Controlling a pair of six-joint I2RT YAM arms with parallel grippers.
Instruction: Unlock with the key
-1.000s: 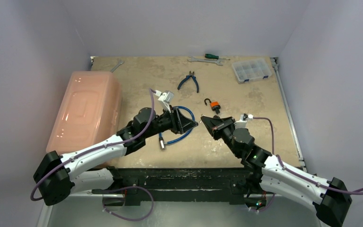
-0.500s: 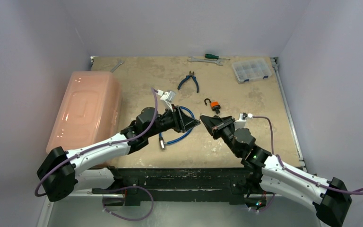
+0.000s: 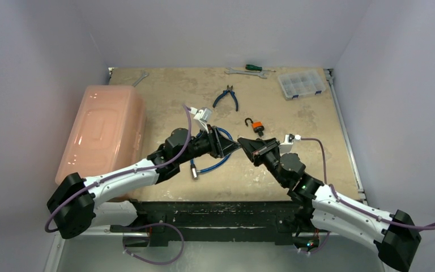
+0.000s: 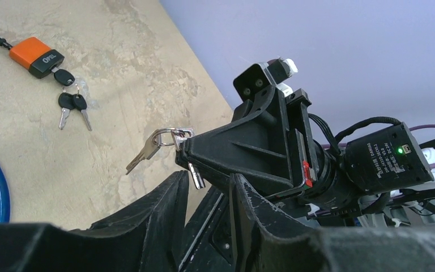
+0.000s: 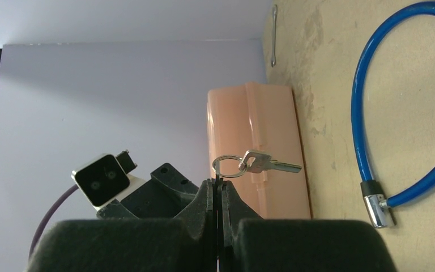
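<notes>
**Key pinched at mid-table, left claw gaping beside it**

The right gripper [image 5: 220, 191] is clamped tight on a key [image 4: 197, 177], holding it edge-on in the air above the middle of the table [image 3: 294, 164]. The blade tip pokes out at the side of the fingers. A ring [image 5: 226, 166] rises from the grip, and a second key [image 5: 269, 164] dangles sideways from it.

The left gripper [image 4: 208, 187] faces the right one almost nose to nose. Its fingers [image 4: 164, 204] stand apart and grip nothing. The blade tip hangs at the mouth of that gap, and I cannot tell whether it touches either finger.

The orange padlock [image 3: 256, 128] lies on the table just beyond the two grippers, with its own bunch of keys [image 4: 71, 105] in its base. The blue cable lock [image 5: 396, 113] lies looped under the left arm. A pink box [image 3: 105, 130] sits at the left edge.
</notes>
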